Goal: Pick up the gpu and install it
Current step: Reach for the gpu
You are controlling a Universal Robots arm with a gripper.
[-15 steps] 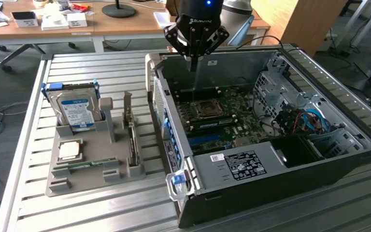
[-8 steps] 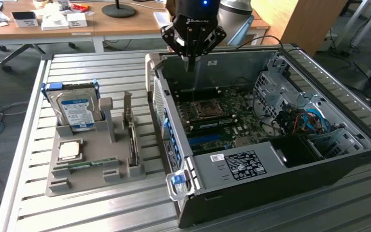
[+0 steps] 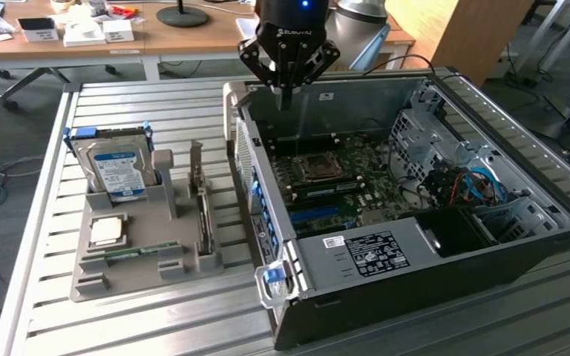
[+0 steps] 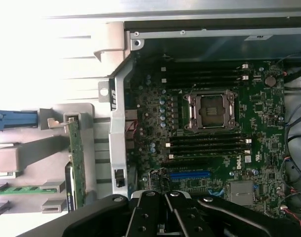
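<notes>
Above one corner of the computer case (image 3: 355,100), your end effector (image 3: 285,100) hangs with its fingers pressed together and nothing between them, tips pointing down at the case wall. The gpu (image 3: 202,211) is not in the case: it stands on its thin edge in a grey holder (image 3: 127,278) on the desk (image 3: 166,111), just outside the case wall on the exterior view's left, bracket end up. A hard drive (image 3: 116,170) stands upright in the same holder, farther from the case than the gpu. Watch several things. With the fingers pinched shut you cannot take the gpu at all, and coming down on it that way would likely knock it over or drive it into its slot in the holder. The gpu sits close beside the case wall, so a careless approach could clip that wall. It is thin and tall, so a grip off its middle may tilt it or let it twist and jam in the holder. Inside the case, the circuit board (image 3: 335,185) is crowded around the blue slot (image 3: 315,216), and loose cables (image 3: 473,185) lie at the side of the case away from the holder; a slanted gpu could miss the slot or snag.
</notes>
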